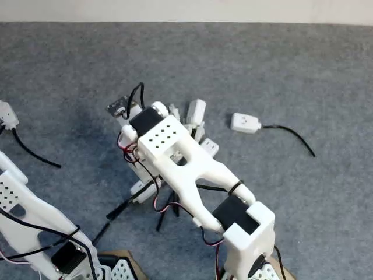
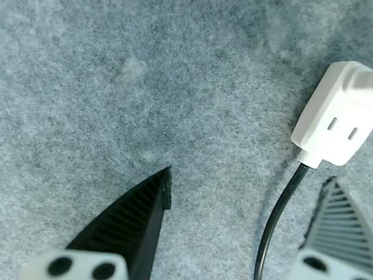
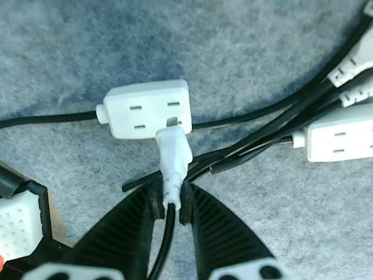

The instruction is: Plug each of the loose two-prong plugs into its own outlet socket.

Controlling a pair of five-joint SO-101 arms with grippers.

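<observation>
Seeing the right gripper (image 3: 170, 198) clamped narrow on the rear of a white two-prong plug (image 3: 175, 153), right where its black cord (image 3: 165, 233) exits. The prong end sits at the face of the white outlet block (image 3: 143, 108), by a slot pair; I can't tell whether the prongs are in. My read: the plug is light, hard, smooth plastic, so it may pivot between the pads if I push off-axis. A hold further forward on the body would be stiffer. I expect the cord is springy enough to tug the plug sideways. The block looks light too and lies loose on the grey carpet (image 3: 70, 46), so I'd expect it to slide back under insertion force unless braced. Room is tight on one side: a second outlet block (image 3: 341, 137) and a bundle of black cables (image 3: 262, 140) lie just beside. My left gripper (image 2: 250, 175) is spread wide, holding nothing, over carpet with another white socket (image 2: 338, 114) near one finger; it could act as the brace.
</observation>
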